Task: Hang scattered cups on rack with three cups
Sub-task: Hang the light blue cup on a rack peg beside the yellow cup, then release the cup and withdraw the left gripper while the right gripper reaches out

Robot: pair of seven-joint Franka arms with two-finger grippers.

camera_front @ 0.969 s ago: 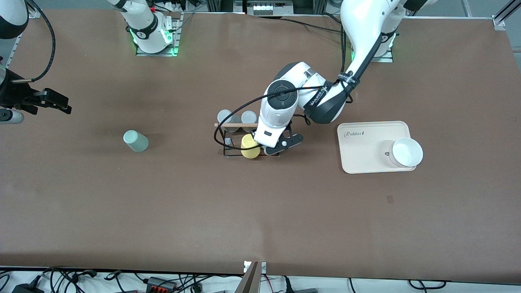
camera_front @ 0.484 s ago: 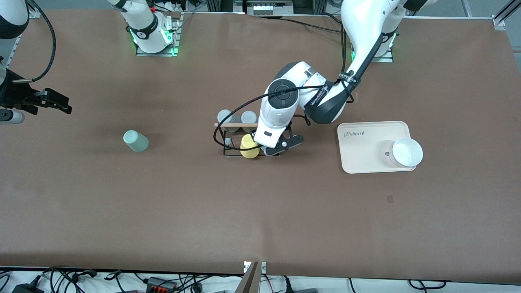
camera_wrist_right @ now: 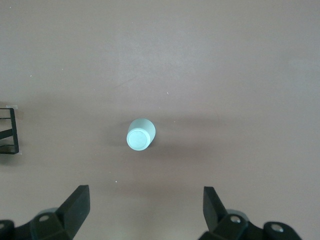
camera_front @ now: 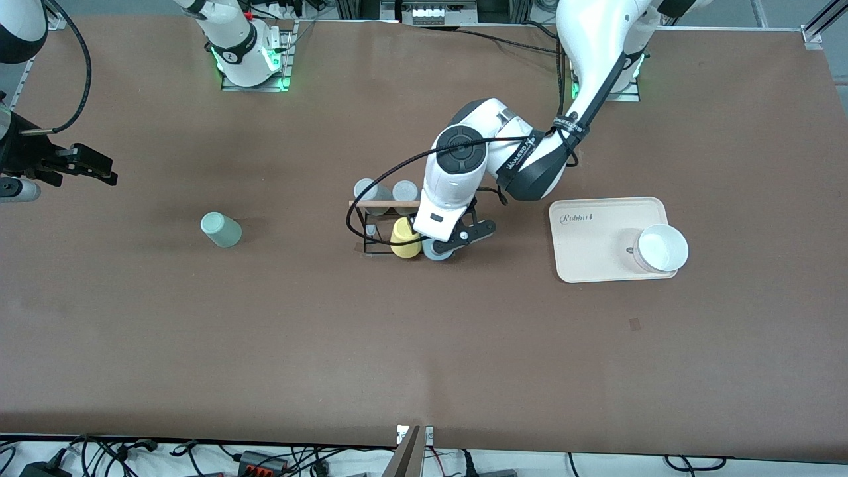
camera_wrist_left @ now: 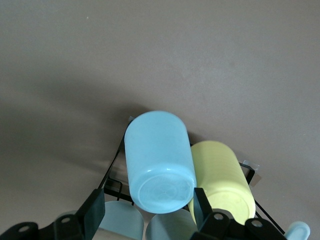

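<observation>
The light blue cup (camera_front: 436, 251) (camera_wrist_left: 159, 160) lies tilted on the black wire rack (camera_front: 371, 205) (camera_wrist_left: 115, 156), beside the yellow tumbler (camera_front: 405, 238) (camera_wrist_left: 224, 175). My left gripper (camera_front: 448, 244) (camera_wrist_left: 147, 210) is at the rack with its fingers open on either side of the blue cup's base, with a gap showing on one side. The pale mint green cup (camera_front: 220, 230) (camera_wrist_right: 140, 135) stands upside down on the table toward the right arm's end. My right gripper (camera_front: 89, 167) (camera_wrist_right: 145, 205) is open and empty, up above the table near that end.
Two grey tumblers (camera_front: 366, 189) (camera_front: 404, 191) hang on the rack's farther side. A pale tray (camera_front: 596, 268) holding a white bowl (camera_front: 663, 247) lies toward the left arm's end of the rack. The rack's corner (camera_wrist_right: 10, 132) shows in the right wrist view.
My left hand has drawn slightly away from the rack, and the light blue cup now shows beside the yellow tumbler. The right arm and the mint cup have not moved.
</observation>
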